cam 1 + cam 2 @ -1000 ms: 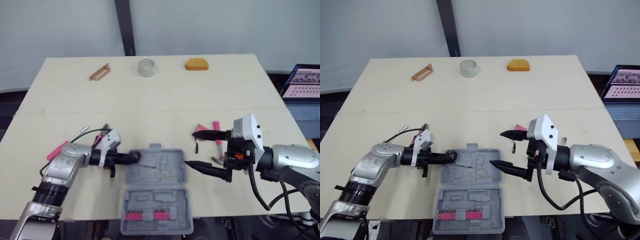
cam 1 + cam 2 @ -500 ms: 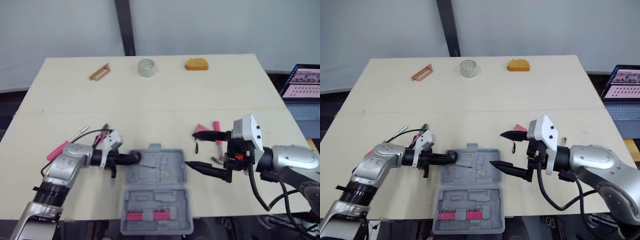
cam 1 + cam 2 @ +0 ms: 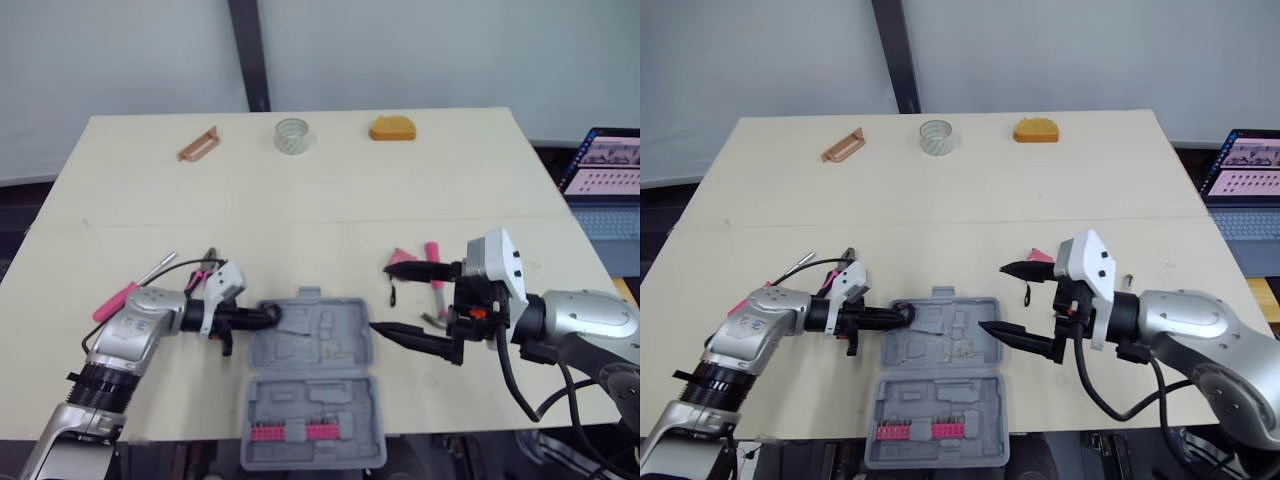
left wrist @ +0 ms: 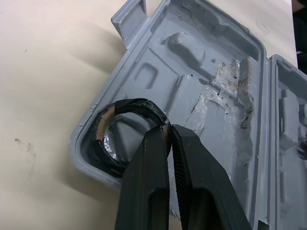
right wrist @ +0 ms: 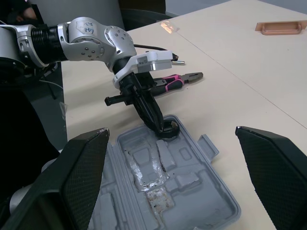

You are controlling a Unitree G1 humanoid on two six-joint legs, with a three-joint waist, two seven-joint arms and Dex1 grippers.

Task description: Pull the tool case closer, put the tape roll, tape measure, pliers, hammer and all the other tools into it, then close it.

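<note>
Head view: left gripper (image 3: 268,317) clamped on black tape roll (image 3: 275,312) at left corner of open tool case (image 3: 318,350). Right gripper (image 3: 381,297) spread wide, empty, just right of case.

Left wrist view: fingers (image 4: 144,187) pinch roll (image 4: 112,143) through wall, one inside ring, one outside. Roll within corner pocket; seated or not, cannot tell. Judged light, stiff, slightly tacky; wall pinch adequate.

Right wrist view: roll (image 5: 169,130) at left gripper tip, over case corner.
</note>
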